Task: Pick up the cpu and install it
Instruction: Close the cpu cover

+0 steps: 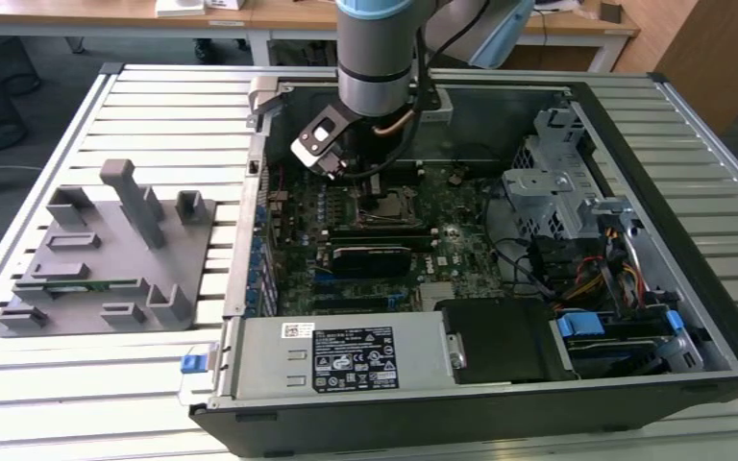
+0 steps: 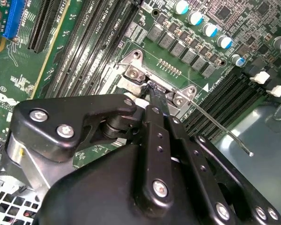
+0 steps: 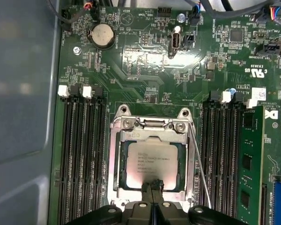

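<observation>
Over the socket frame (image 1: 390,204) on the motherboard, exterior view: the arm reaches steeply into the open computer case (image 1: 715,221) lying on the slatted bench (image 1: 151,106), and the gripper (image 1: 372,185) points down at the frame from just above it; contact cannot be told from this side. A grey fixture (image 1: 100,259) stands on the bench well apart from the frame, toward the exterior view's left. First wrist view: the cpu (image 3: 151,159) lies flat inside the socket frame (image 3: 113,159), its silver-grey top showing through the frame's opening and its edges parallel to the frame's sides. Being nearly square, it has no marked long axis. The gripper (image 3: 152,186) is closed, its two tips pressed together along a thin seam and holding nothing. It sits over the cpu's edge farthest from the frame's two-screw end, so the chip lies just ahead of and below the tips. The wire lever (image 3: 200,164) runs along one side of the frame, and a green memory stick (image 3: 249,164) stands in a slot beyond the lever. Second wrist view: the closed gripper (image 2: 150,89) narrows to one point in line with the two-screw end of the socket frame (image 2: 133,72), with the lever (image 2: 220,126) slanting away beside the frame. By this showing the cpu is already seated, and the governing relation is vertical: tips above chip, centred across the frame's width.
</observation>
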### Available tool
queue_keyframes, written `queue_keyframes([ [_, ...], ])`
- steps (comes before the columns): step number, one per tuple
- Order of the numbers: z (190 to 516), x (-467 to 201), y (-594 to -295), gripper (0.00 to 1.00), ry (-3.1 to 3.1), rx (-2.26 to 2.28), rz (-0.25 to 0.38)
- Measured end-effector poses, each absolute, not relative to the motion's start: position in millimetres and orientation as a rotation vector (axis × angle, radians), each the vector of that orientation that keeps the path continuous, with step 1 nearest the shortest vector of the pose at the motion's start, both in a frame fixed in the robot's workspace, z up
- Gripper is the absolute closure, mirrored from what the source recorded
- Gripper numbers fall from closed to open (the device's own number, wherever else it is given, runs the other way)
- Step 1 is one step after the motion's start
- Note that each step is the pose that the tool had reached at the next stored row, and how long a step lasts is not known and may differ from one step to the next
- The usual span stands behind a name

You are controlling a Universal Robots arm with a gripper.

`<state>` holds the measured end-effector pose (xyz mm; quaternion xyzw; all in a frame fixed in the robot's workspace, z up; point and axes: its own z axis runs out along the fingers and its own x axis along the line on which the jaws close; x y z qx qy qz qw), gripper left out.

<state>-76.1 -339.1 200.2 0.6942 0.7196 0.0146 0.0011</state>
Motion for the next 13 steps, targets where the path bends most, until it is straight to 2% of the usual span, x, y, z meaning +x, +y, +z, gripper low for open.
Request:
queue_keyframes([
  [13, 213.8, -76.4, -338.8, 0.89, 2.259, 2.18, 0.046],
])
